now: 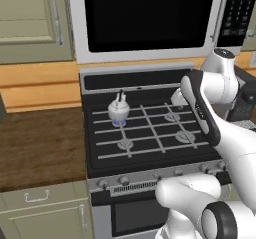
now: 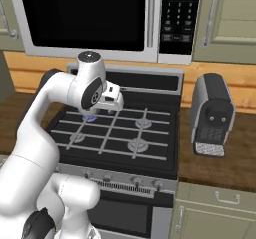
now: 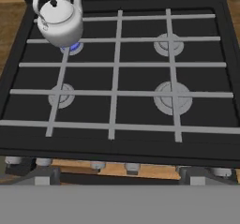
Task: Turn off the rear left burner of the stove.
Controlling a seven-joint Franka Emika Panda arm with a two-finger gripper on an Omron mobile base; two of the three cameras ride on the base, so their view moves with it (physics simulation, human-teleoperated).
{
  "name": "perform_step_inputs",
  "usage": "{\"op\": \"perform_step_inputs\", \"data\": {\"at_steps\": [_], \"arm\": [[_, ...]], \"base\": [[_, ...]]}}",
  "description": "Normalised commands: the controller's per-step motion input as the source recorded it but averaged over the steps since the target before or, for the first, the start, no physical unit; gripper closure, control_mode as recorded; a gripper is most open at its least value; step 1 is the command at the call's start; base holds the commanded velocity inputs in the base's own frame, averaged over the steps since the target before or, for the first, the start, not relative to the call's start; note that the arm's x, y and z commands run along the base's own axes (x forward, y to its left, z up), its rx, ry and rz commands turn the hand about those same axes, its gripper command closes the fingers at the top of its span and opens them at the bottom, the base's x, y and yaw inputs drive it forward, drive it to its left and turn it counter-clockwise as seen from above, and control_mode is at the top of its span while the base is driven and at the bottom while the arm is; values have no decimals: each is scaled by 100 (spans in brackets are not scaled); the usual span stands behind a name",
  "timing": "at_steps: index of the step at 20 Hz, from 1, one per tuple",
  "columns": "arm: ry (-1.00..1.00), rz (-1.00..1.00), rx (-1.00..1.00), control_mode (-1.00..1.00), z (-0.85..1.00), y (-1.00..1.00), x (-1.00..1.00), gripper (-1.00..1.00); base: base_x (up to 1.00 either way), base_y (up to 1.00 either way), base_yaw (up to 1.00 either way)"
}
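Tool (image 2: 116, 103) is hanging over the front middle of the stove (image 1: 150, 133), facing down at the cooktop; whether it is released or clenched cannot be told, since its tips are not clear in any view. Above the stove, a microwave (image 1: 145, 18) is filling the wall between pale cabinets (image 1: 30, 23). Wooden countertop (image 1: 40, 148) is running on both sides of the stove, and a dark coffee machine (image 2: 212, 115) is standing on it just right of the stove. Grey grates (image 3: 115, 94) are crossing the black cooktop. A white kettle (image 3: 60, 20) is sitting on the rear left burner (image 3: 72, 46), which is glowing blue under it. Three other burners (image 3: 172, 98) are sitting unlit. Small round knobs (image 1: 125, 181) are lining the stove's front edge.
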Motion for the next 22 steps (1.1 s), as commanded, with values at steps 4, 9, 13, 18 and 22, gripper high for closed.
{"op": "perform_step_inputs", "data": {"at_steps": [4, 9, 13, 18, 22], "arm": [[0, 0, 0, 100, 0, 0, 0, -100], [0, 0, 0, 100, 0, 0, 0, -100], [0, 0, 0, -100, 0, 0, 0, -100], [0, 0, 0, -100, 0, 4, -6, -100], [4, 17, -10, -100, -27, 87, -50, -100]], "base": [[0, -44, 0], [0, -38, 0], [0, 0, 0], [0, 0, 0], [0, 0, 0]]}}
